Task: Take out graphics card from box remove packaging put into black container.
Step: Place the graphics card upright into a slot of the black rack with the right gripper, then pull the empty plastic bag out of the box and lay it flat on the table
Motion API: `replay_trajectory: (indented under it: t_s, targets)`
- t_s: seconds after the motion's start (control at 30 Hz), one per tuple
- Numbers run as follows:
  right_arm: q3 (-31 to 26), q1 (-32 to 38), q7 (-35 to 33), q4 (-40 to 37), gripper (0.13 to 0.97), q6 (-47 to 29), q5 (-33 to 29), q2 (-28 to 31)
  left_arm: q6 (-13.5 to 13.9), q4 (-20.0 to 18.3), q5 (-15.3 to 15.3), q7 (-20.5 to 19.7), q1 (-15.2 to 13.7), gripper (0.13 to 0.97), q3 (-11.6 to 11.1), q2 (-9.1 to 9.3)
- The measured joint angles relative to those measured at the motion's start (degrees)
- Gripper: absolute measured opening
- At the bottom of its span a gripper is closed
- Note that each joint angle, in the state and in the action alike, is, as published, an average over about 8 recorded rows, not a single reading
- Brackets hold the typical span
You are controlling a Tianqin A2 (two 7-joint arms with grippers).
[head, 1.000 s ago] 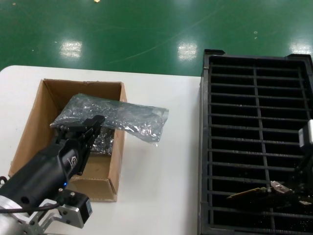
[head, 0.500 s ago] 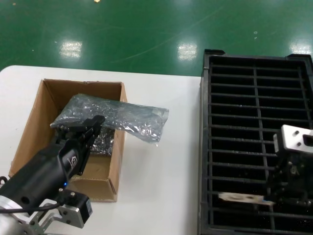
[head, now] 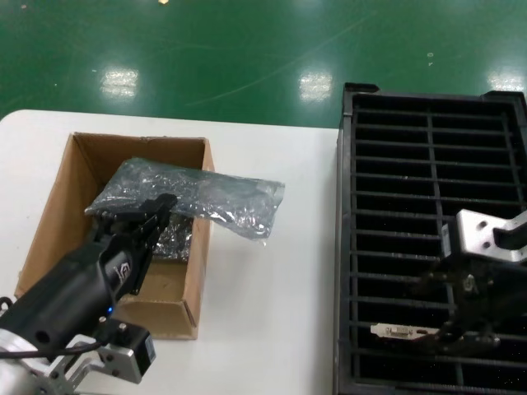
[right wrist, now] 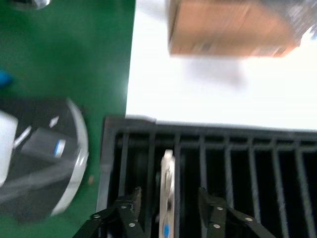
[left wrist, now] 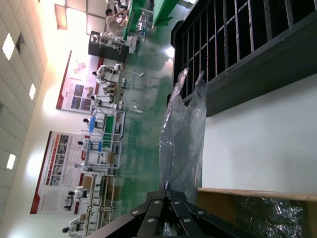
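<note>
Since a second ago my right gripper [head: 468, 329] has swung the thin dark graphics card with its silver end bracket [head: 403, 332] from a tilted carry to lying along a slot, and has let go: in the right wrist view its fingers [right wrist: 130, 210] stand spread on either side of the bracket [right wrist: 167, 191], not touching it as far as I can tell. Working outward from there, the card sits edge-up in one of the nearest rows of the large black ribbed plastic crate [head: 428, 132], bracket facing up along the slot; I judge the ribs are what hold it upright, which is why the jaws can stand off it. My left gripper [head: 156, 212], well away from the crate over the brown corrugated cardboard box [head: 53, 206], is clamped on the near edge of the crinkly shiny grey plastic bag [head: 222, 197], whose free end droops over the box wall toward the crate. I read that bag as empty packaging, held only to keep it out of the way. More silvery wrapping [head: 174, 239] lies inside the box, so further cards may remain. White tabletop [head: 272, 313] separates box and crate.
</note>
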Motion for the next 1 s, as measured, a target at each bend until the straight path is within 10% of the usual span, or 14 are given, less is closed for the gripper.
replay_trajectory:
  t_s: [0.57,1.0]
  targets:
    - [30.84,-33.53,-4.29,-1.72,0.668,33.67,16.34,7.62,0.00,0.00,0.00,0.00,0.00,0.140,0.00,0.00]
    - [46.67,-46.67,-11.53,-10.65,0.891,38.04,28.98,5.93,-0.01,0.00,0.00,0.00,0.00,0.140,0.01,-0.01]
